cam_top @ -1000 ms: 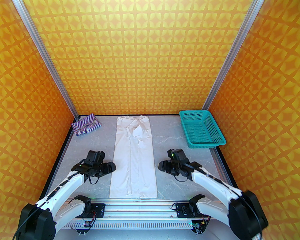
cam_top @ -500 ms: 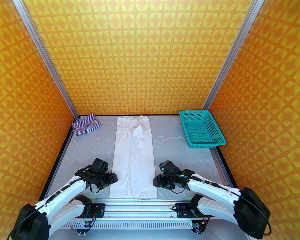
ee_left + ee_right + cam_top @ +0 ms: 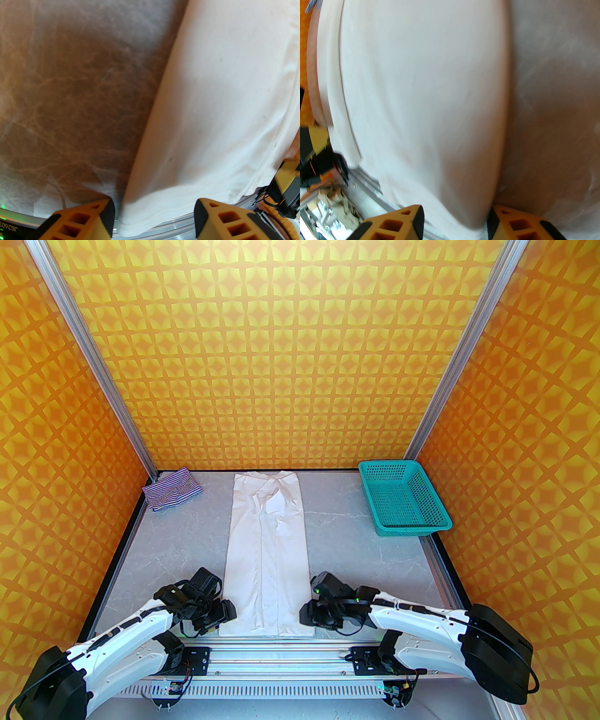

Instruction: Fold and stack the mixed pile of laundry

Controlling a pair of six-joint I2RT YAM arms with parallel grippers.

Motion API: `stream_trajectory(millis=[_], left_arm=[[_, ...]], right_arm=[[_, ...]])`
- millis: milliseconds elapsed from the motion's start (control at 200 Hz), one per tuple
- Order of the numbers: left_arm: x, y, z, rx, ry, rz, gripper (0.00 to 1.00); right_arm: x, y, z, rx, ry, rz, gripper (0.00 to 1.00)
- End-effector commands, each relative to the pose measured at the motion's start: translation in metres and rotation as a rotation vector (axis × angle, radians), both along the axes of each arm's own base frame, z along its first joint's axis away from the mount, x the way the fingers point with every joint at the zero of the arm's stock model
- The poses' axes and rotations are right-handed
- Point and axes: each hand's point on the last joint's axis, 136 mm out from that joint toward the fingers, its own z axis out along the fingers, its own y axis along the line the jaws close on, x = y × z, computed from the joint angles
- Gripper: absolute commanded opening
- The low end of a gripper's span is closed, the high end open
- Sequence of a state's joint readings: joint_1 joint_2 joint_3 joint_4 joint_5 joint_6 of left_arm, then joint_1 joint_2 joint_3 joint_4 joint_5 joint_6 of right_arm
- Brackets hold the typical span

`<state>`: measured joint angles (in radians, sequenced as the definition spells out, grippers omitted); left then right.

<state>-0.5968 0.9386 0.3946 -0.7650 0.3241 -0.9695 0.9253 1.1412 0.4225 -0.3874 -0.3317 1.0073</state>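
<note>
**A:** What has changed over the last second?

**B:** Both arms have pulled back toward the near edge. The left gripper (image 3: 229, 610) was beside the middle of the white cloth (image 3: 267, 558)'s left side. Now it sits at the cloth's near-left corner. The right gripper (image 3: 304, 613) has made the same move down the right side and is at the near-right corner.

**A:** Are they holding anything?

**B:** No. In the left wrist view the fingers (image 3: 93, 220) stand wide apart, with the cloth's hemmed corner lying between them. In the right wrist view the fingers (image 3: 400, 222) are set narrower but still apart, with the corner between them and its edge against one finger.

**A:** And the cloth itself?

**B:** It hasn't moved. It lies flat as a long strip down the middle of the table (image 3: 178, 540), running from the far wall to the aluminium rail (image 3: 281, 648) at the near edge.

**A:** The other items?

**B:** They are where they were. The striped garment (image 3: 171, 488) sits folded in the far-left corner, well apart from the cloth. The teal basket (image 3: 404, 465) stands at the far right.
</note>
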Motion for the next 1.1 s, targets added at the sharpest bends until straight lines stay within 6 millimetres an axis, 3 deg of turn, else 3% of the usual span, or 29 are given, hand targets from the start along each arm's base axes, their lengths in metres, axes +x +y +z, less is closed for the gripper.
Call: stream_trajectory(millis=[0,240,360,760,910,1025,1095], left_arm=[[-0.013,0.002,-0.005,0.006,0.061,0.006,0.64],[-0.007,-0.011,-0.011,-0.02,0.062,-0.012,0.61],[-0.009,-0.014,-0.013,-0.019,0.071,-0.021,0.51],[-0.009,-0.021,0.007,-0.083,0.038,-0.041,0.17],[-0.011,-0.02,0.008,-0.087,0.033,-0.039,0.12],[-0.01,-0.021,0.012,-0.093,0.023,-0.045,0.0],[-0.004,-0.024,0.017,-0.107,-0.012,-0.057,0.0]], right_arm=[[-0.023,0.0,-0.005,0.009,0.09,0.01,0.49],[-0.03,-0.001,-0.009,-0.01,0.11,0.023,0.41],[-0.028,0.0,-0.005,-0.005,0.102,0.016,0.35],[-0.023,0.001,0.004,0.017,0.068,-0.006,0.15],[-0.022,0.001,0.006,0.018,0.06,-0.005,0.12],[-0.02,0.003,0.007,0.023,0.054,-0.006,0.08],[-0.019,0.003,0.01,0.026,0.044,-0.004,0.06]])
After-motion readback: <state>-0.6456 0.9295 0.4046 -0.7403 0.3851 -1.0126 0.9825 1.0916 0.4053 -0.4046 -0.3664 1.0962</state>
